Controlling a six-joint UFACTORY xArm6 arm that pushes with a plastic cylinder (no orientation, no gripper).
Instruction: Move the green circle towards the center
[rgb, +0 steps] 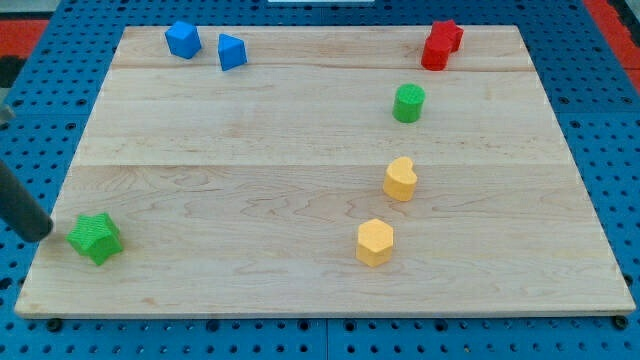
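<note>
The green circle (408, 103) is a short green cylinder standing on the wooden board (250, 130) at the view's upper right. My rod comes in from the view's left edge, and my tip (44, 233) rests at the board's lower left edge, just left of a green star (96, 238). The tip is far from the green circle, across most of the board.
Two red blocks (441, 44) sit together at the view's top right. A blue block (183, 39) and a blue triangle (232, 51) sit at the top left. A yellow heart (400, 179) and a yellow hexagon (375, 242) lie below the green circle.
</note>
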